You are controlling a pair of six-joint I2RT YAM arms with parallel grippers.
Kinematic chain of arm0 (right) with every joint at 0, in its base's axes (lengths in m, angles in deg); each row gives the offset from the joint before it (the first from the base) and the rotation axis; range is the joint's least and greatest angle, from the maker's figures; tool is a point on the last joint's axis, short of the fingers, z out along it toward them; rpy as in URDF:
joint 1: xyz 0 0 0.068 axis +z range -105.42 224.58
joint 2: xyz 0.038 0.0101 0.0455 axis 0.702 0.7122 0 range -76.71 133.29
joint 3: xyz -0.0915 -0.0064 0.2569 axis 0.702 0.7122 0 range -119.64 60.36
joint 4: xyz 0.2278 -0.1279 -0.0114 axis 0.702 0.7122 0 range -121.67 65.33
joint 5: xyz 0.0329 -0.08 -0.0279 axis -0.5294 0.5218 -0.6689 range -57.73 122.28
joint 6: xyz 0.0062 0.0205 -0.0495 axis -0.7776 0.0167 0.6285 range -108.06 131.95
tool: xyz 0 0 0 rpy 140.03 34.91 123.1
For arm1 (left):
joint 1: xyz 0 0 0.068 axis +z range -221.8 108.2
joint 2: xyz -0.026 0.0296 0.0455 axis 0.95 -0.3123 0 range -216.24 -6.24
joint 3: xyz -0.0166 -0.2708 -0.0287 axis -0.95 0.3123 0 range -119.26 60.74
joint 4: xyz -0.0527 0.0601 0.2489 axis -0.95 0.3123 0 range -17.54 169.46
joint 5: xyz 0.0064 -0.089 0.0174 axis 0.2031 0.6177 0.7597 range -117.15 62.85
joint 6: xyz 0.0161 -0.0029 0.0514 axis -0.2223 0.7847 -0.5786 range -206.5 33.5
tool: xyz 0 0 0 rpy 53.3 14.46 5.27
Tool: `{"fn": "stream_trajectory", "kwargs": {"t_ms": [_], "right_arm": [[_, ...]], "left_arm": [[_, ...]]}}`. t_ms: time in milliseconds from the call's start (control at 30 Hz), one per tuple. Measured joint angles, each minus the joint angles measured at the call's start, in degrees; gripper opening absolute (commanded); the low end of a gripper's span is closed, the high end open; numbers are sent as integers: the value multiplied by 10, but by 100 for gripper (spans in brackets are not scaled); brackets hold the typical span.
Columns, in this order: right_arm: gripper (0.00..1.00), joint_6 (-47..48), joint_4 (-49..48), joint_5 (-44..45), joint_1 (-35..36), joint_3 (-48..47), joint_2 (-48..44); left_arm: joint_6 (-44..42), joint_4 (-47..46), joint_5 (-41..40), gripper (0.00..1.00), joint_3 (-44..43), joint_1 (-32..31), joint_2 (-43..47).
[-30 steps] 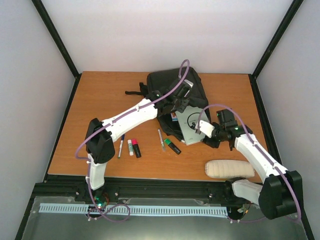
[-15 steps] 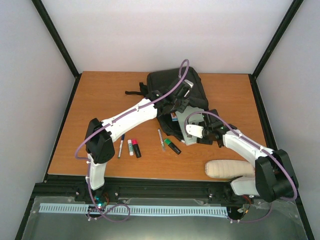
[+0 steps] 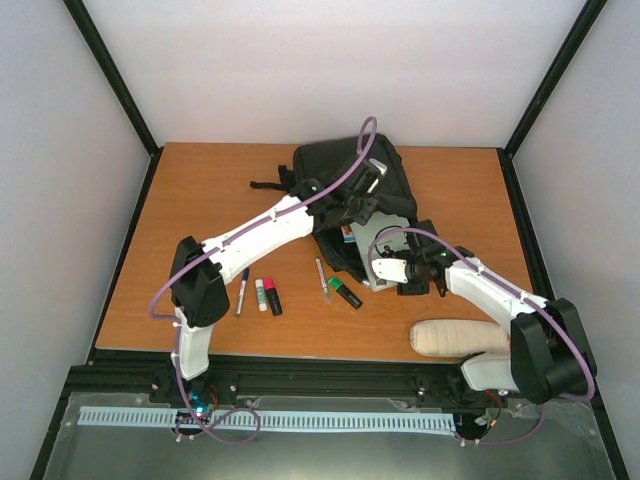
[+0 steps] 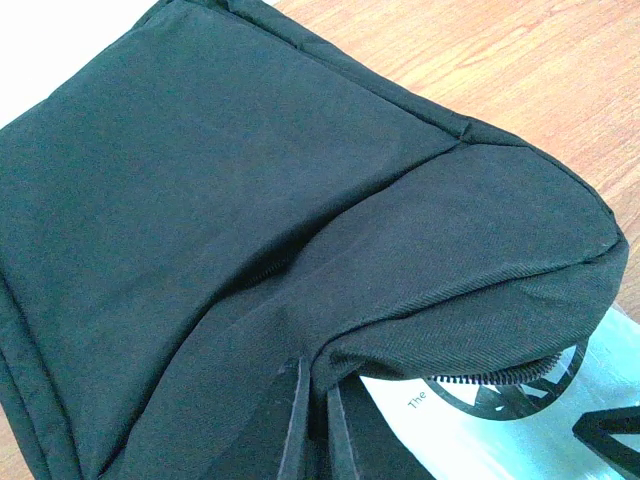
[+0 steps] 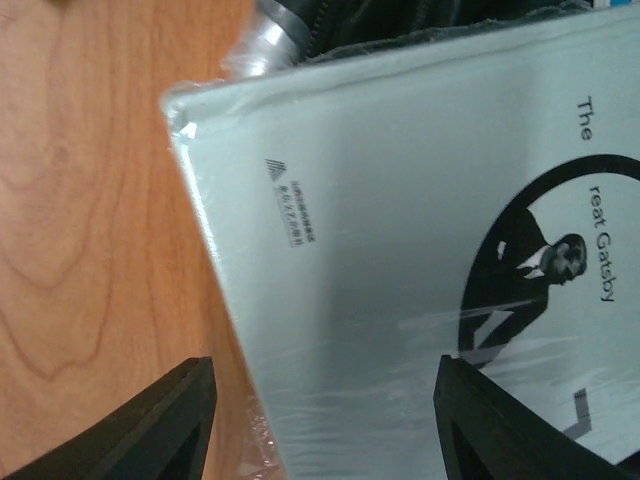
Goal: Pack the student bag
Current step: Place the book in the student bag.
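1. Student bag [image 3: 315, 162] is seen near 12 o'clock on the smooth wooden table [image 3: 210, 200]. It is big, black, soft and roughly a rectangle.
2. In the left wrist view, the cloth of the student bag [image 4: 200, 200] is seen to be woven and a little wrinkled. A rounded corner and small zip teeth [image 4: 480, 380] are shown along the open edge.
3. The left gripper [image 3: 352, 215] is clamped on a fold of the bag's cloth at the open edge, on the bag's 5 o'clock side. Its thin dark fingers [image 4: 292, 420] are pressed close together.
4. A flat book [image 3: 385, 240] is poked out of the opening toward 5 o'clock. It is wrapped in shiny clear plastic. On its pale cover [image 5: 400, 250] a black ring and the words "Great Gatsby" are printed.
5. The right gripper [image 3: 378, 270] is held at the book's 6 o'clock edge with its claw spread wide apart. One black finger [image 5: 140, 425] is seen over the wood and the other over the cover.
6. A cream pouch [image 3: 462, 338], rolled and puffy, is laid near 5 o'clock on the table, well apart from the bag.
7. Thin pens [image 3: 242, 290] and short fat markers [image 3: 345, 292] are laid on the wood at the bag's 7 o'clock side.
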Motion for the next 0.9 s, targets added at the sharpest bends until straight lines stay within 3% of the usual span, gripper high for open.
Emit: {"fn": "stream_trajectory", "kwargs": {"t_ms": [200,900], "right_arm": [[46,-11,-46,23,2,2,20],[42,-99,-322,69,24,-38,181]], "left_arm": [[0,2,8,1,-2,0,0],[0,10,43,1,-12,2,-2]]}}
